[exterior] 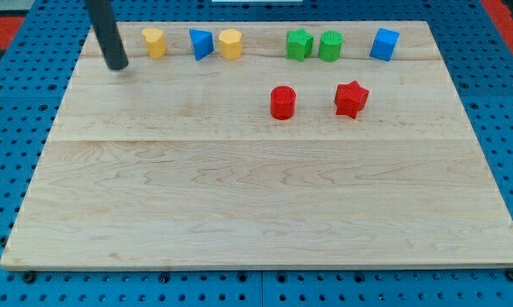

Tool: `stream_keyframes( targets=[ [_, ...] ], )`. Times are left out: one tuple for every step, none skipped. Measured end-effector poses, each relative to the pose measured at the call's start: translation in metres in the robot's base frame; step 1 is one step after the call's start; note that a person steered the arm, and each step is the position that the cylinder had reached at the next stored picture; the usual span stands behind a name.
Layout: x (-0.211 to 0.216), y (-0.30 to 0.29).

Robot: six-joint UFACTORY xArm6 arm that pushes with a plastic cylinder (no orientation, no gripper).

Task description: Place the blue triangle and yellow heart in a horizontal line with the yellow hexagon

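The blue triangle (pixel 201 43) sits near the view's top left, between two yellow blocks. The yellow block on its left (pixel 154 42) and the yellow block on its right (pixel 230 43) are close to it, all three in a row; I cannot tell which is the heart and which the hexagon. My tip (pixel 117 66) rests on the wooden board to the left of this row and slightly below it, apart from the left yellow block.
A green star (pixel 299 44), a green cylinder (pixel 329 46) and a blue cube (pixel 384 43) stand along the top right. A red cylinder (pixel 282 102) and a red star (pixel 351 99) sit below them. The wooden board (pixel 256 205) lies on blue pegboard.
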State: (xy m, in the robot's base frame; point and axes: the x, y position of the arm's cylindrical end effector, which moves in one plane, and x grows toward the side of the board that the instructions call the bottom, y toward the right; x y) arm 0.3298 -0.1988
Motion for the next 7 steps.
stream_keyframes(
  targets=[
    [0.073, 0.112],
    [0.147, 0.227],
    [0.169, 0.256],
    [0.173, 0.258],
    [0.19, 0.284],
    [0.19, 0.364],
    [0.171, 0.426]
  ],
)
